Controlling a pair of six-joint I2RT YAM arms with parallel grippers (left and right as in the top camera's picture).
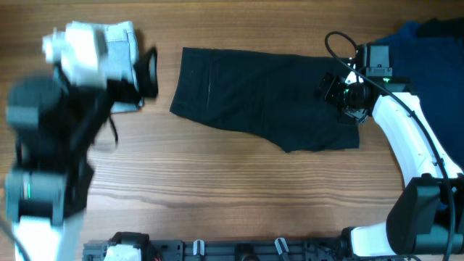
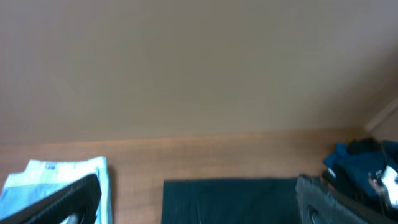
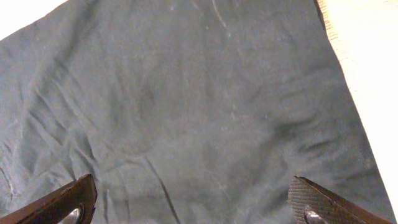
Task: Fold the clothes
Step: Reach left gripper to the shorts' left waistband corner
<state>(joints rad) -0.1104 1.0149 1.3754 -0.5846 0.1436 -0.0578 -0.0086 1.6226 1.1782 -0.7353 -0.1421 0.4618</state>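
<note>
Right hand [image 3: 189, 196], fingers spread, hovers seemingly just above the dark shorts [image 3: 186, 93].

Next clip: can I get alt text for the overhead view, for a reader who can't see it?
A dark garment lies spread flat across the middle of a wooden table, with the right gripper over its right end. At the left, the blurred left arm partly covers a folded pale garment. A blue garment sits in the top right corner.

shorts [image 1: 264, 98]: dark matt creased cloth | table [image 1: 239, 188]: smooth grained wood | fingers [image 3: 68, 202]: ridged dark plastic
</note>
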